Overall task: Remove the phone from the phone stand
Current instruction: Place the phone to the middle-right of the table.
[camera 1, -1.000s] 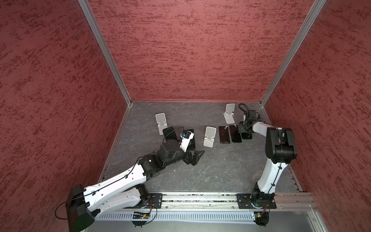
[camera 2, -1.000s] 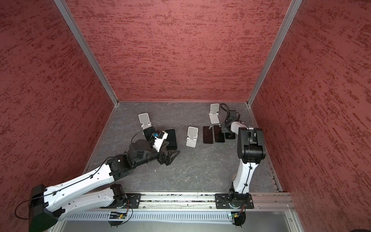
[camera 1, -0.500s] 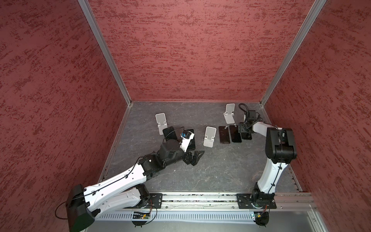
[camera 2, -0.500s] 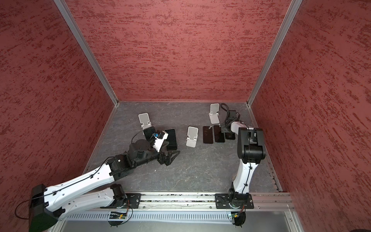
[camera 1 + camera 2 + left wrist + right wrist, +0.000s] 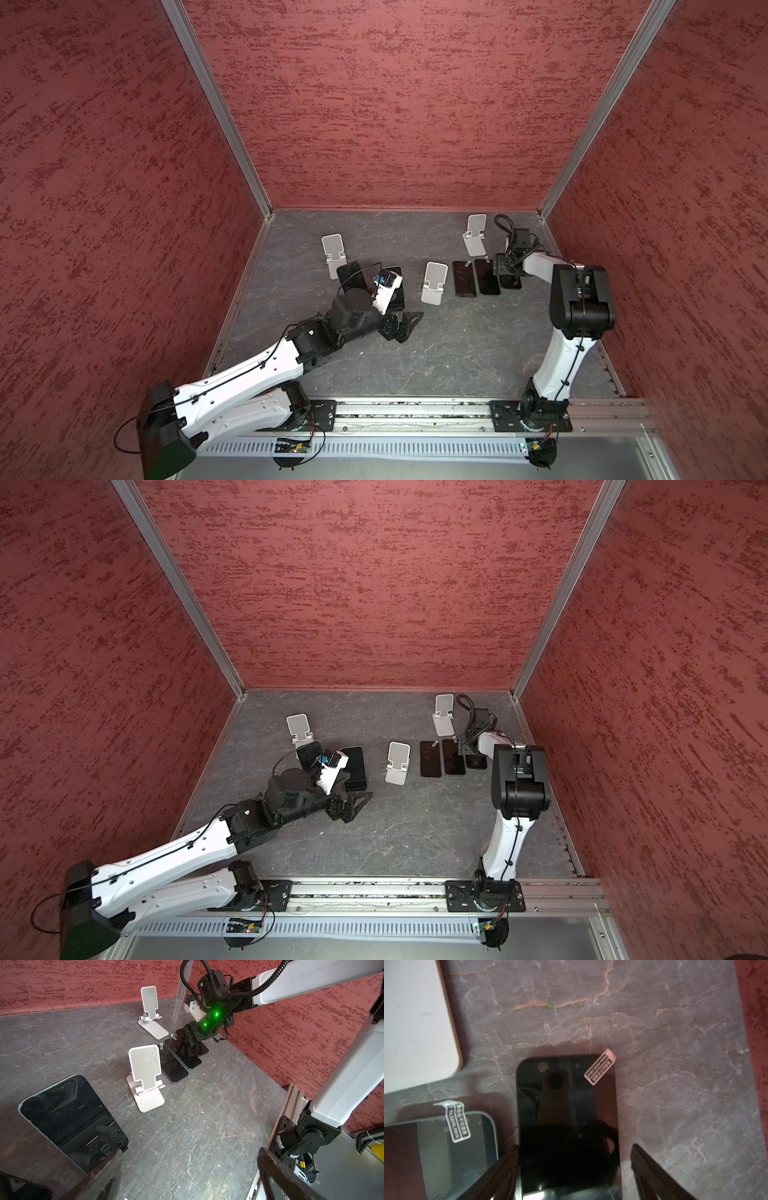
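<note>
1. Between the right claw's fingers lies the phone. It is flat on the floor, screen up and off every stand. Taking the back wall as twelve, we place it at about two o'clock of the floor's middle.
2. Its long axis runs twelve to six, and the fingers straddle it from nine to three, near its middle.
3. We see the right claw part open and gripping nothing. One finger sits at the phone's edge; the other stands clear, with bare floor between.
4. We judge the coming move to be a straight lift away. A drift toward nine o'clock would nudge the phone into the middle phone just beside it.
5. We judge the right arm far the nearer. From the phone, the left claw lies at about eight o'clock, well apart, spread wide and empty.
6. We count five phones:
   - the phone itself;
   - the middle phone;
   - the outer phone, next along at nine o'clock;
   - the left phone;
   - the far phone, at the left stand's base. We cannot tell whether it rests on that base.
7. We count three stands, their backrests bare:
   - the near stand, at eleven o'clock of the phone;
   - the mid stand, at nine o'clock;
   - the left stand, furthest off toward nine o'clock.
</note>
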